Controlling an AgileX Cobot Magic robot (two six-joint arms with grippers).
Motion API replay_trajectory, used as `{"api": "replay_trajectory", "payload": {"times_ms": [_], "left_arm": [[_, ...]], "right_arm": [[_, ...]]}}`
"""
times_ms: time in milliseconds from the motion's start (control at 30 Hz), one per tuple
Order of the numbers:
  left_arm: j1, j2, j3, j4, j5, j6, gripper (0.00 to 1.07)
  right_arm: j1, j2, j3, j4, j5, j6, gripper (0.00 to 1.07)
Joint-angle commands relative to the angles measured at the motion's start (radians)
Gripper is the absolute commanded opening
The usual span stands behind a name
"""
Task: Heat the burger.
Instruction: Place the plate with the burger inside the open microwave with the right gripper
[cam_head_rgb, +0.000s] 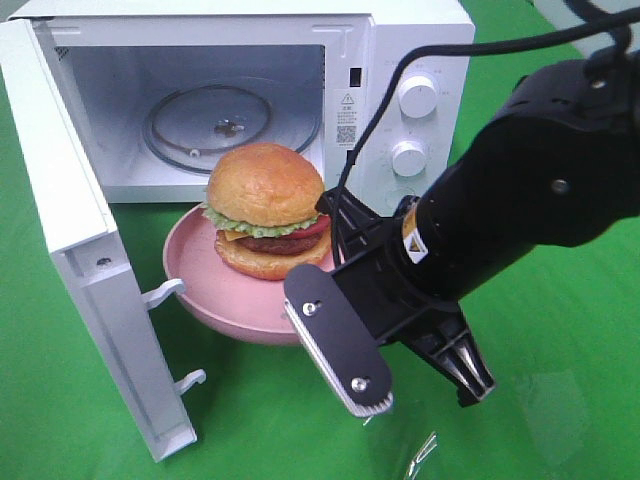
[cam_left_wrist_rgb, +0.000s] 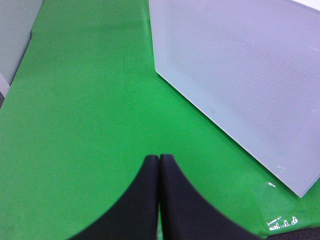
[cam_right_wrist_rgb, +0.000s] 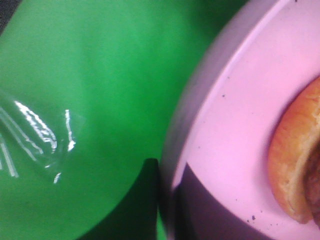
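Pinching plate (cam_head_rgb: 200, 292) rim, right gripper (cam_right_wrist_rgb: 167, 175); burger (cam_head_rgb: 265, 205) just beyond jaws

**Arm and tool status: right arm extended, both tools closed**

The right arm (cam_head_rgb: 540, 180) enters the high view from the upper right and slopes down toward the left. Its wrist (cam_head_rgb: 400, 280) is at the low end. The right tool (cam_right_wrist_rgb: 167, 172) is clamped on the rim of the pink plate (cam_right_wrist_rgb: 235, 115), with one finger against the outer wall and the other inside the rim. The left tool (cam_left_wrist_rgb: 159, 167) has its fingers (cam_left_wrist_rgb: 142, 200) pressed flat together, and nothing is between them.
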Motion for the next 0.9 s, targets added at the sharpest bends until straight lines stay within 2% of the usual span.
{"api": "replay_trajectory", "payload": {"times_ms": [33,300,567,900], "left_arm": [[0.002,-0.023,0.002,0.002,-0.012,-0.005,0.00],[0.002,-0.023,0.002,0.002,-0.012,-0.005,0.00],[0.002,-0.023,0.002,0.002,-0.012,-0.005,0.00],[0.002,-0.021,0.002,0.002,-0.012,-0.005,0.00]], "right_arm": [[-0.003,0.029,-0.062,-0.010,-0.069,-0.037,0.00],[-0.027,0.146,-0.237,0.002,-0.018,-0.099,0.00],[-0.073,0.195,-0.333,0.082,0.006,-0.207,0.00],[-0.073,0.295,-0.489,0.076,0.043,-0.161,0.00]]}}
